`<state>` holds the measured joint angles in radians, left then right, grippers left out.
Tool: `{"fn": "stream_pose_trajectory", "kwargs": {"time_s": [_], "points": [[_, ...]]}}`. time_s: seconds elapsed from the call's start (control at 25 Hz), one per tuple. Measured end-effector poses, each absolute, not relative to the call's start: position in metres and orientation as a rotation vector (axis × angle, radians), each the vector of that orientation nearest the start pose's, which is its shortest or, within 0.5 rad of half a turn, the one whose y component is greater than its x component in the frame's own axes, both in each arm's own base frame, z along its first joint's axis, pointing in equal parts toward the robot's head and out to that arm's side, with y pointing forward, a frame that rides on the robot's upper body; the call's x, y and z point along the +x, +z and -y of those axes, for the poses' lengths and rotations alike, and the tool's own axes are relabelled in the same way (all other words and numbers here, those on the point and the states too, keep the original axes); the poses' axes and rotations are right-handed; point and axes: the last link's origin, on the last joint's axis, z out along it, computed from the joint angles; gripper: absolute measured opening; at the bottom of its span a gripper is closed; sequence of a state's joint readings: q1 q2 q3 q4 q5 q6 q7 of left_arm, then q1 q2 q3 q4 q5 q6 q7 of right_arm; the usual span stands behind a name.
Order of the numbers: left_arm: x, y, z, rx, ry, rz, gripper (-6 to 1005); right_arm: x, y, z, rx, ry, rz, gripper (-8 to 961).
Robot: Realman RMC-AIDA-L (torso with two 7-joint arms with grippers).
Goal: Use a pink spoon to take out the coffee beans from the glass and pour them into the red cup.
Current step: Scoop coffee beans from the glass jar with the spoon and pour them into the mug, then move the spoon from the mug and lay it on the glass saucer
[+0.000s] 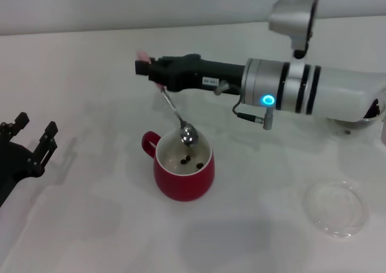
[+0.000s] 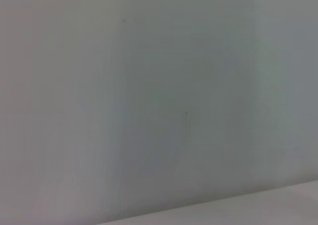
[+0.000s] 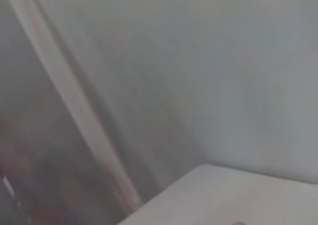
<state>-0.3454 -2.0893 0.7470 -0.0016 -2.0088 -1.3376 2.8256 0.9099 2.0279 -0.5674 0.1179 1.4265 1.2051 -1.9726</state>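
In the head view my right gripper (image 1: 146,68) is shut on the pale pink handle of the pink spoon (image 1: 176,113). The spoon hangs down with its metal bowl (image 1: 189,135) tilted just over the rim of the red cup (image 1: 183,166). A few dark coffee beans (image 1: 190,160) lie on the cup's white inside. The glass is hidden or out of view behind my right arm at the right edge. My left gripper (image 1: 35,135) is open and empty at the table's left edge. The wrist views show only blank wall and table.
A flat clear shallow dish (image 1: 336,208) lies on the white table (image 1: 90,213) at the front right. My right arm (image 1: 301,89) stretches across the table's back right.
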Motion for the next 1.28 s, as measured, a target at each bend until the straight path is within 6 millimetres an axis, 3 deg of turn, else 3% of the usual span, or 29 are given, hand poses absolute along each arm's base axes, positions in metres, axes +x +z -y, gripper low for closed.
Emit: {"fn": "stream_pose_trajectory", "kwargs": {"time_s": [0.36, 0.52, 0.92, 1.28], "points": [[-0.341, -0.042, -0.269, -1.954, -0.701, 0.488, 565, 0.202, -0.073, -0.378, -2.328, 1.173, -1.403, 159], [-0.341, -0.041, -0.27, -1.952, -0.701, 0.484, 566, 0.211, -0.067, -0.377, -2.262, 1.2, -1.474, 159], [-0.343, -0.039, -0.272, -1.948, -0.689, 0.484, 566, 0.246, -0.034, -0.365, -2.136, 1.305, -1.517, 159], [-0.343, -0.036, -0.275, -1.945, -0.686, 0.464, 565, 0.281, -0.001, -0.339, -2.09, 1.339, -1.46, 159]]}}
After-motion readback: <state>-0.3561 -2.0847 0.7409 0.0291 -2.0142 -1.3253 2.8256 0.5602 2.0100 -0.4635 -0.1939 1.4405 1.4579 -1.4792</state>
